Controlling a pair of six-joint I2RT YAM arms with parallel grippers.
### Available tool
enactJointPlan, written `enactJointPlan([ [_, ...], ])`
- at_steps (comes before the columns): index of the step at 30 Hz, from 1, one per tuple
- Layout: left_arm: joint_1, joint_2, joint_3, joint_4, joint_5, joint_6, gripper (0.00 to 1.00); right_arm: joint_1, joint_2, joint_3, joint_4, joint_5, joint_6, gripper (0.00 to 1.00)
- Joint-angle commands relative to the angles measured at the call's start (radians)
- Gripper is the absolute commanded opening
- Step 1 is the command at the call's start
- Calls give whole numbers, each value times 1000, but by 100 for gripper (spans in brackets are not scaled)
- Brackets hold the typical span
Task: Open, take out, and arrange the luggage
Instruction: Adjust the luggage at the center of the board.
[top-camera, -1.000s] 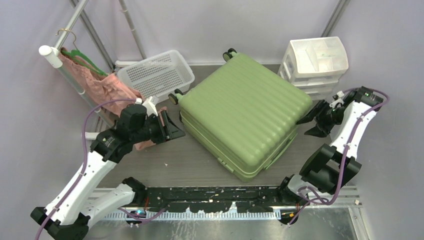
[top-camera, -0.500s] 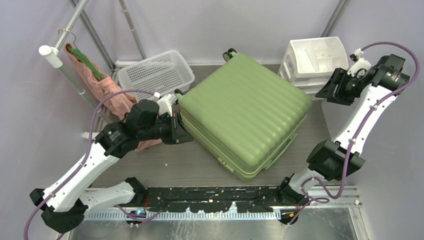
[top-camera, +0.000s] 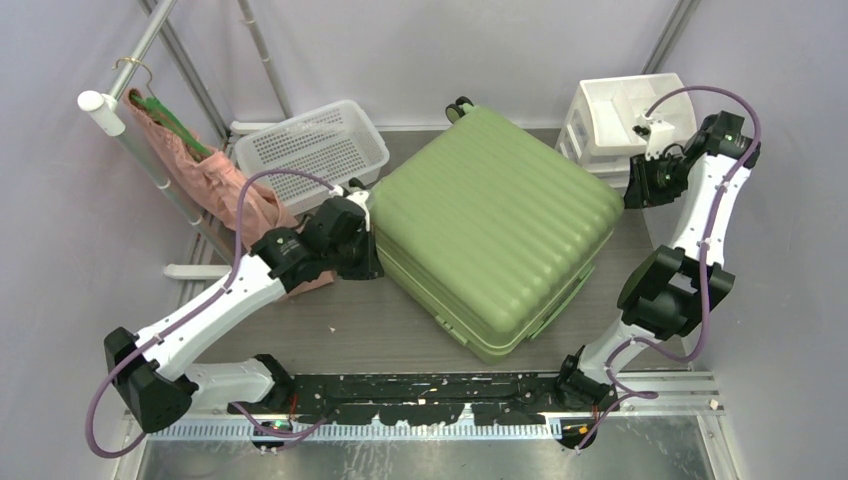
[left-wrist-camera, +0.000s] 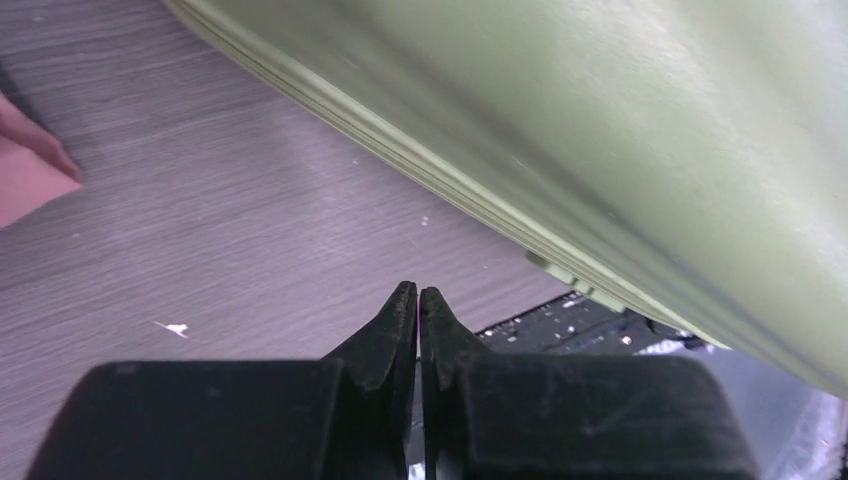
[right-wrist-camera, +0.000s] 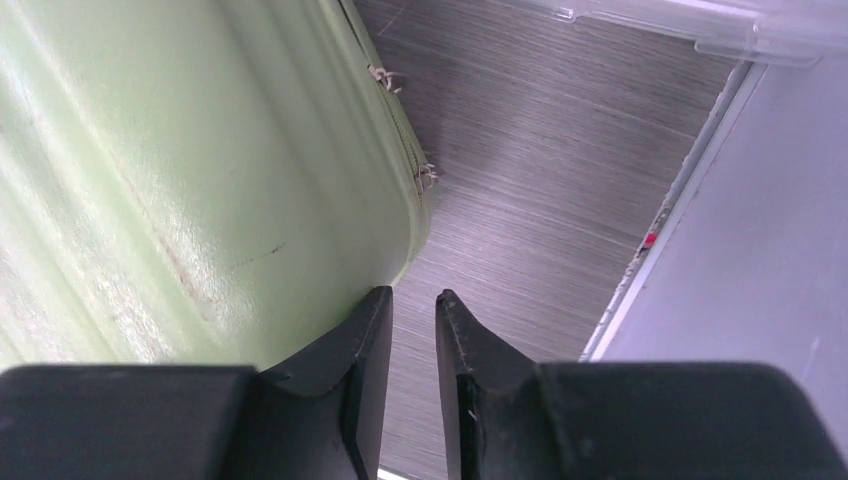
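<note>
Lying closed and flat, the luggage (top-camera: 490, 225) is occupying the middle of the table (top-camera: 400, 330), wheels pointing toward the far edge. Left gripper (left-wrist-camera: 418, 290) is sitting just beside its left side, fingers pressed together, gripping nothing. Right gripper (right-wrist-camera: 412, 295) is hovering at the luggage's right corner, near the drawer unit (top-camera: 630, 120), jaws a narrow slit apart, nothing between them.

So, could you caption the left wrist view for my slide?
The left gripper, shut and empty, near the closed green suitcase on the grey table.
</note>
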Motion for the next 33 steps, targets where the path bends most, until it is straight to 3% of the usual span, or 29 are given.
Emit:
enactJointPlan([
  [1,-3,16,-10,82,-129,36,8,42,-34,-34,-215,-151,-219,29],
  [7,13,110,11,193,-191,102,20,56,-133,-150,-360,-252,-389,29],
  [14,87,210,110,214,-146,177,23,116,-302,-313,-424,-299,-440,31],
  [18,114,234,160,207,-132,186,23,163,-376,-358,-424,-284,-432,32],
  [22,124,228,166,218,-136,184,24,159,-386,-215,-369,-234,-271,37],
  [24,135,236,170,242,-128,185,26,146,-372,-100,-307,-215,-152,48],
  [29,186,300,196,310,-51,165,26,101,-311,79,19,-175,280,94],
  [30,194,310,198,329,-33,156,26,101,-288,89,66,-171,348,99],
  [33,209,338,206,371,-5,139,26,101,-186,125,109,-177,490,100],
])
